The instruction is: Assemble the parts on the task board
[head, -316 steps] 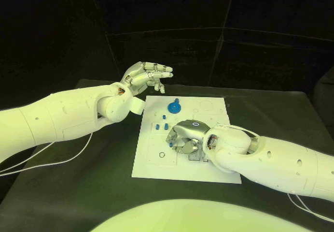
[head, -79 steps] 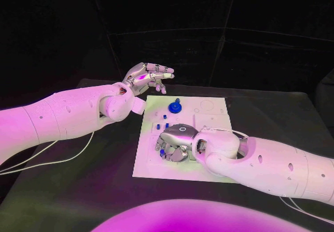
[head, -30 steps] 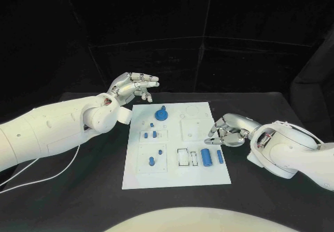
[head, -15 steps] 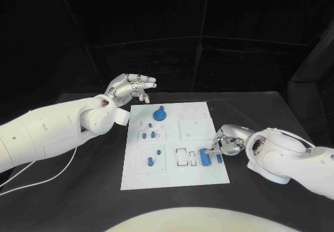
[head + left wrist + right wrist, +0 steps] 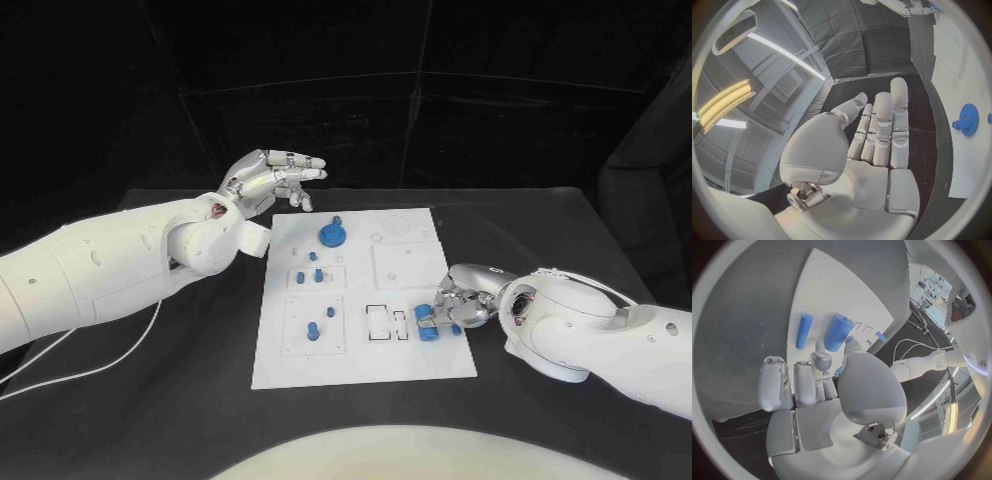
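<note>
The white task board lies in the middle of the black table. On its right side a thick blue cylinder and a thin blue cylinder lie side by side. My right hand sits over their far ends with curled fingers. Its thumb tip is at the thick cylinder's middle, and a small blue spot shows between thumb and finger. A blue gear stands at the board's far end. My left hand hovers open beyond the board's far left corner.
Several small blue pegs stand in the board's left half, with two more nearer me. Black rectangular outlines lie just left of the thick cylinder. A white cable runs over the table under my left arm.
My right hand has come from over the middle of the board to its right side and now hovers at the two blue cylinders. My left hand has stayed raised.
</note>
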`<state>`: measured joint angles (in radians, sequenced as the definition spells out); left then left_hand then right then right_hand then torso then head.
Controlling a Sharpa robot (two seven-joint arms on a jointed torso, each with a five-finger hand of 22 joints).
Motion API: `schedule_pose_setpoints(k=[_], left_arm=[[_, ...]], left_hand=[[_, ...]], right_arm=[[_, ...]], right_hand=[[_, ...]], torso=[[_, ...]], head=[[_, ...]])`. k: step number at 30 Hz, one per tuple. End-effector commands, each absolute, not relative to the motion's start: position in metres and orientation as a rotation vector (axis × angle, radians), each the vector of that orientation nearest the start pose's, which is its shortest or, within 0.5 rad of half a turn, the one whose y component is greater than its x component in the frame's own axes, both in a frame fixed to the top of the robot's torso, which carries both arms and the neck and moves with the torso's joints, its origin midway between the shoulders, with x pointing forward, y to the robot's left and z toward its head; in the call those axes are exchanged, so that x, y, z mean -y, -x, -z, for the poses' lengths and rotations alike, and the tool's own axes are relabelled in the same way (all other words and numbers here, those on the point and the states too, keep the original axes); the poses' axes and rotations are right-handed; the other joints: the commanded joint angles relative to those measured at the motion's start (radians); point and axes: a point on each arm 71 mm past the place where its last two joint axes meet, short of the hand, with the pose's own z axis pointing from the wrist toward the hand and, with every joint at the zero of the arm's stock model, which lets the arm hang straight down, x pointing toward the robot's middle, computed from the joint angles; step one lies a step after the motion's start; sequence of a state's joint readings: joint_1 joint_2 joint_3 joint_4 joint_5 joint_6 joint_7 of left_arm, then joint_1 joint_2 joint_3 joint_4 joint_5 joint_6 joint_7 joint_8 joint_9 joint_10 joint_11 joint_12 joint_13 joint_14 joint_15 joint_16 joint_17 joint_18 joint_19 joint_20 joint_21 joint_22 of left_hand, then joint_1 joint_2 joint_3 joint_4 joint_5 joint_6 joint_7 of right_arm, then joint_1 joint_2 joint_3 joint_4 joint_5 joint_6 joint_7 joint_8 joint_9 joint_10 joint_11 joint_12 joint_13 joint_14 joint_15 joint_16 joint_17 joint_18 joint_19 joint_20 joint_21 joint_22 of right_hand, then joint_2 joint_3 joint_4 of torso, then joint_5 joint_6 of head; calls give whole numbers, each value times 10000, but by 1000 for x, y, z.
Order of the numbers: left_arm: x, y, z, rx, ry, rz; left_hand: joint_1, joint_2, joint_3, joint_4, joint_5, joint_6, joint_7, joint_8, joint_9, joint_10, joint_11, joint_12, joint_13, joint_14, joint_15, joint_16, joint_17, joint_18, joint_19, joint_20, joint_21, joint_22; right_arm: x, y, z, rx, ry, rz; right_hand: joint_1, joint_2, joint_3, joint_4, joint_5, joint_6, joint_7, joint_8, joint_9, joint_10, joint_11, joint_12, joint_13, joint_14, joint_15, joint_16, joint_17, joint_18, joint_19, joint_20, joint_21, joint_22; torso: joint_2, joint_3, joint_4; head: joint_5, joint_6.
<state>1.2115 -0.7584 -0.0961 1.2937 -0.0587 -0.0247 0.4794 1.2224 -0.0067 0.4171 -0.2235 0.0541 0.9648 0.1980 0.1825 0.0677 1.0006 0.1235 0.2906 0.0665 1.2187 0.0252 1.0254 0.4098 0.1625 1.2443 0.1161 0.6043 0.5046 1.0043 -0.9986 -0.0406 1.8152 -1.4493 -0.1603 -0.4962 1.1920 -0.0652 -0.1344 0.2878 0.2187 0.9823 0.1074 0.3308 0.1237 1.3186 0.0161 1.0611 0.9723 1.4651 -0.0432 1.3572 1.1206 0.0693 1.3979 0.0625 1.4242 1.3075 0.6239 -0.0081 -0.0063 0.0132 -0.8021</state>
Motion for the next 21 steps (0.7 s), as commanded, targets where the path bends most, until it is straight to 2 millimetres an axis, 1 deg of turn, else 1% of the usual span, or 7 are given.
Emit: schedule_pose_setpoints(k=[1,7,10,13,16,18,21], left_arm=[[-220,-518,197,-14861,9638,17079],[-220,-517,198,-14935,9650,17100],[-220,-517,198,-14956,9651,17111],[-220,-517,198,-14969,9651,17119],[-220,-517,198,-14972,9653,17117],[-220,-517,198,-14974,9655,17116],[-220,-517,198,-14975,9654,17120]], left_hand=[[10,71,-48,12,22,-64,-10,65,13,-78,-6,61,10,-41,12,44,-9,191,58,31,-46,-17],[29,75,-55,0,25,-85,-9,69,11,-102,-5,71,9,-49,13,48,-18,192,56,32,-53,-23],[29,75,-55,0,25,-85,-9,69,11,-102,-5,71,9,-49,13,48,-18,192,56,32,-53,-23],[29,75,-55,0,25,-85,-9,69,11,-102,-5,71,9,-49,13,48,-18,192,56,32,-53,-23],[29,75,-55,0,25,-85,-9,69,11,-102,-5,71,9,-49,13,48,-18,192,56,32,-53,-23],[29,75,-55,0,25,-85,-9,69,11,-102,-5,71,9,-49,13,48,-18,192,56,32,-53,-23],[29,75,-55,0,25,-85,-9,69,11,-102,-5,71,9,-49,13,48,-18,192,56,32,-53,-23]], right_arm=[[206,-385,264,-21232,283,-4098],[202,-383,269,-21307,444,-4008],[200,-384,271,-21321,539,-3904],[198,-384,273,-21316,660,-3779],[197,-384,274,-21306,699,-3668],[196,-384,275,-21261,688,-3607],[196,-385,273,-21022,530,-3611]], right_hand=[[47,115,-92,1,127,-13,-84,56,18,46,24,21,44,336,-81,38,18,-82,65,-13,34,17],[86,141,-118,3,197,-20,-86,81,23,45,23,30,85,337,-81,47,40,-84,69,-14,41,30],[125,181,-133,1,250,-14,-91,108,30,50,20,43,125,340,-82,61,71,-88,78,-14,51,49],[204,222,-150,-14,323,-15,-95,138,36,52,15,46,162,342,-85,72,96,-91,85,-16,60,67],[363,285,-191,-31,625,-19,-103,194,47,65,7,61,251,344,-92,87,135,-94,89,-22,69,84],[509,339,-201,-56,953,-21,-108,228,53,79,0,75,317,344,-99,95,156,-98,98,-28,81,106],[850,513,-202,-97,1622,41,-137,333,80,137,-26,115,486,351,-120,124,233,-107,121,-45,107,155]], torso=[[0,-4,14],[-2,0,-9],[-7,-9,8],[-8,-4,12],[-9,0,10],[-8,-1,10],[-8,-4,0]], head=[[-5,8],[47,-10],[25,5],[31,0],[28,1],[26,6],[38,11]])
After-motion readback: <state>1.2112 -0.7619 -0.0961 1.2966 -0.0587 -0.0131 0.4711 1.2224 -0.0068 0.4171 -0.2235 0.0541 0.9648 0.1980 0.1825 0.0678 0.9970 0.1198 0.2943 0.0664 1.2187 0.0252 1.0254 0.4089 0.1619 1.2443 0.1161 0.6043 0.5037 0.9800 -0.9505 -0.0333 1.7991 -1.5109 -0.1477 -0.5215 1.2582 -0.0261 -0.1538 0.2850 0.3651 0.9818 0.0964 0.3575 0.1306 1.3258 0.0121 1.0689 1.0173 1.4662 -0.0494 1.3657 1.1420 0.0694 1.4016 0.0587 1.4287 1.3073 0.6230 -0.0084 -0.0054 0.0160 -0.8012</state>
